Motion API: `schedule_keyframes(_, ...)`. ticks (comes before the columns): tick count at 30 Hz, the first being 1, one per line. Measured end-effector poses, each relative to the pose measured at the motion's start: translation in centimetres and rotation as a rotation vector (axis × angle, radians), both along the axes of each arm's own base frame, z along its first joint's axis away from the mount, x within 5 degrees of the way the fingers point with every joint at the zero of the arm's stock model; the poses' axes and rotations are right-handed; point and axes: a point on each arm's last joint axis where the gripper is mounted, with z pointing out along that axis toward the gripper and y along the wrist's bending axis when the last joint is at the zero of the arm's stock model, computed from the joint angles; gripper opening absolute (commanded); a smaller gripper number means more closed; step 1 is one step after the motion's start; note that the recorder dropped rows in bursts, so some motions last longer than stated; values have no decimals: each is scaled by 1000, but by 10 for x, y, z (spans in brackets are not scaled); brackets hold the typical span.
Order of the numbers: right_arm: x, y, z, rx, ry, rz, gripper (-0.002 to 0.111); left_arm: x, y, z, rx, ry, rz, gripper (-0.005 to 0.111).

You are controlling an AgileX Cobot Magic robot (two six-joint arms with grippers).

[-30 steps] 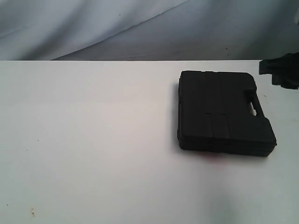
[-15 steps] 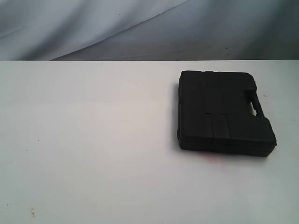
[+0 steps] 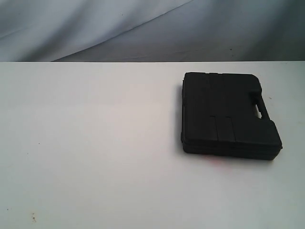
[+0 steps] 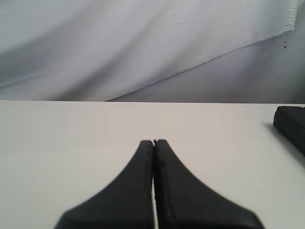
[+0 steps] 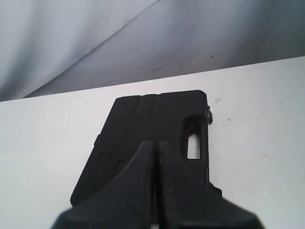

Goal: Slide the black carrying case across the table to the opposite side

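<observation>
Facing wide white table (image 3: 95, 143) leftward, black carrying case (image 3: 226, 114).

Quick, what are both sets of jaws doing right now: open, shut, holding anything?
Left gripper: jaws closed, holding nothing.
Right gripper: jaws closed, holding nothing; black carrying case lies ahead of it.

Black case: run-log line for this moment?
black case flat on table, untouched | left gripper shut | right gripper shut, facing case
</observation>
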Motion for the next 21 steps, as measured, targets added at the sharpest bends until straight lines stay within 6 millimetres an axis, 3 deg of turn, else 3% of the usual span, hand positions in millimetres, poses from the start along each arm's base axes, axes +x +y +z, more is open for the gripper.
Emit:
schedule_keyframes(14,-45,-19,-24,44,-257,-59,0,0,0,0,0,0,0,0)
schedule_keyframes(21,-53,-21,-48,35,-305,-47,0,0,0,0,0,0,0,0)
